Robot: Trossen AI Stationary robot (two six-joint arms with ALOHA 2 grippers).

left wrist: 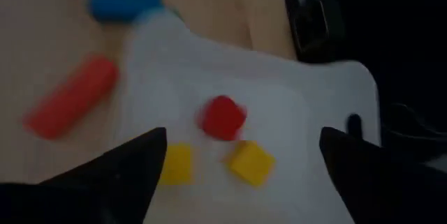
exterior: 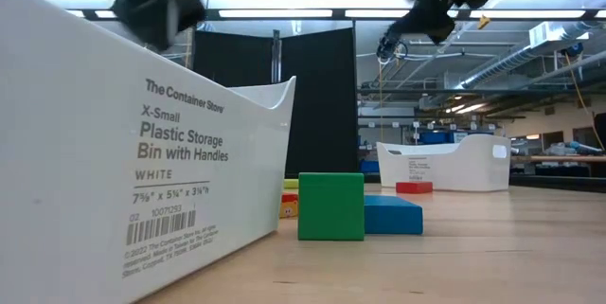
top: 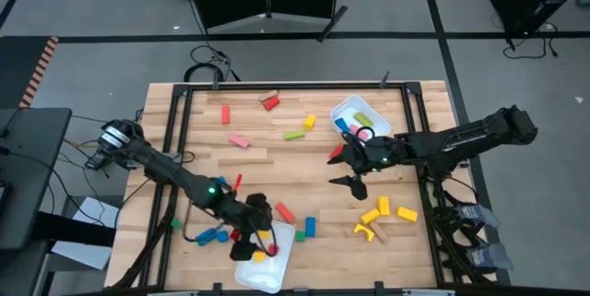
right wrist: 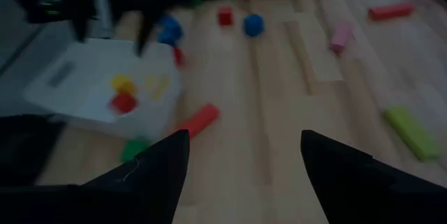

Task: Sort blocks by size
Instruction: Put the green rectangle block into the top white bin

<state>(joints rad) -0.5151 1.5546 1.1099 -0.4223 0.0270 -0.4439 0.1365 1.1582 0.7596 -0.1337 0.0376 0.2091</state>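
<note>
The left gripper (left wrist: pixel 237 158) hangs over the near white bin (top: pixel 277 264) at the table's front edge, its fingers (left wrist: pixel 126 168) spread wide with nothing between them. Directly below the gap lies a small red cube (left wrist: pixel 222 117) on the bin's floor, with two yellow cubes (left wrist: pixel 250 161) just beside it, closer to the fingertips. Outside the bin wall, a red bar (left wrist: pixel 70 97) and a blue block (left wrist: pixel 122 2) rest on the wooden table (top: pixel 277 162). The right gripper (top: pixel 350 169) hovers above the table's middle, well apart from the near bin, its jaws open and empty; a far white bin (top: pixel 355 109) with several blocks sits just behind it. Near the right arm, yellow blocks (top: pixel 380 211) cluster on the wood, while a green cube (exterior: pixel 330 205) touches a blue block beside the near bin.
</note>
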